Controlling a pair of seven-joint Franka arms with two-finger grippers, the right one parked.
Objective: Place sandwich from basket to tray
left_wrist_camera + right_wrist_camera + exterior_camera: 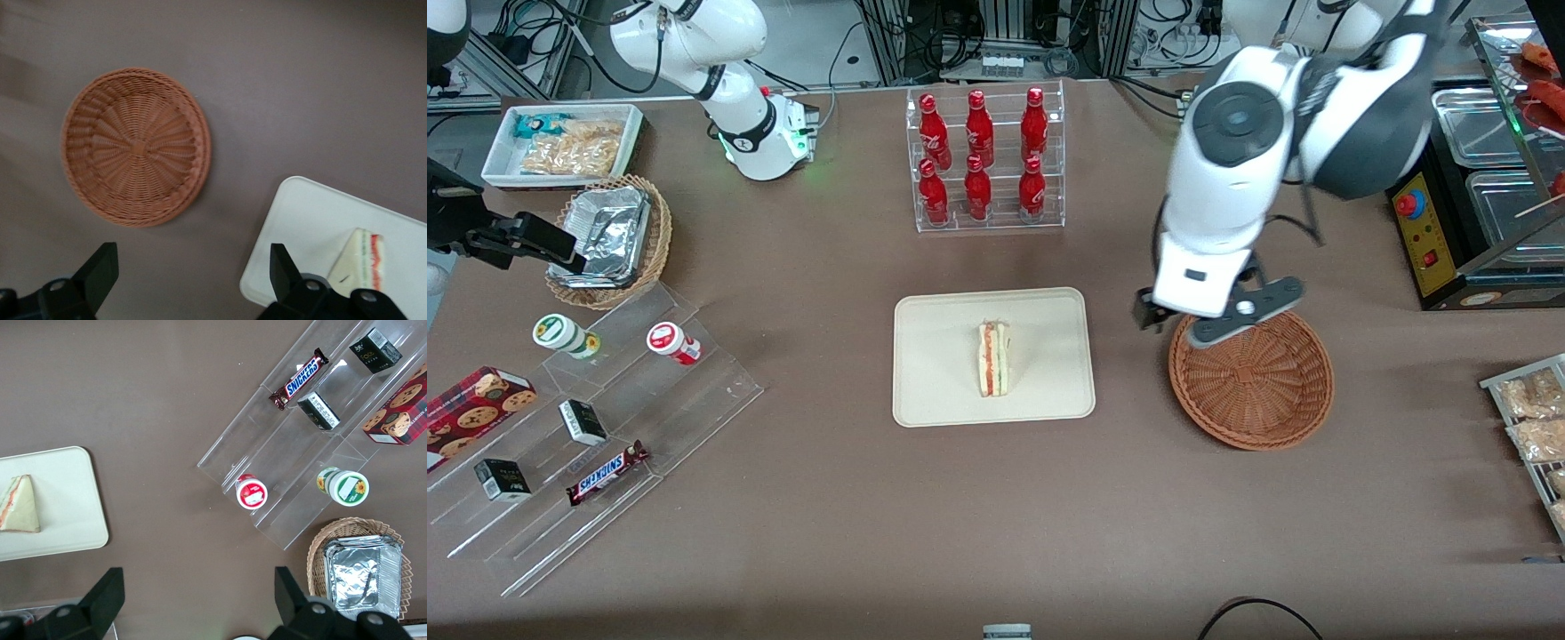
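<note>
The sandwich [992, 359] lies on its side in the middle of the cream-beige tray [934, 391], with its red and green filling edge showing. It also shows in the left wrist view [360, 263], on the tray [300, 220]. The reddish-brown woven basket [1258, 387] is empty, as the left wrist view [137, 147] shows too. My left gripper [1193, 322] hangs high above the table, over the basket's rim on the tray's side. In the left wrist view my gripper [192, 261] is open and empty, over bare table between basket and tray.
A clear rack of red bottles [983, 160] stands farther from the front camera than the tray. A tan basket with a foil container [609, 240], a white snack bin [565, 142] and a clear stepped shelf of snacks [596, 444] lie toward the parked arm's end. A food warmer [1485, 204] stands at the working arm's end.
</note>
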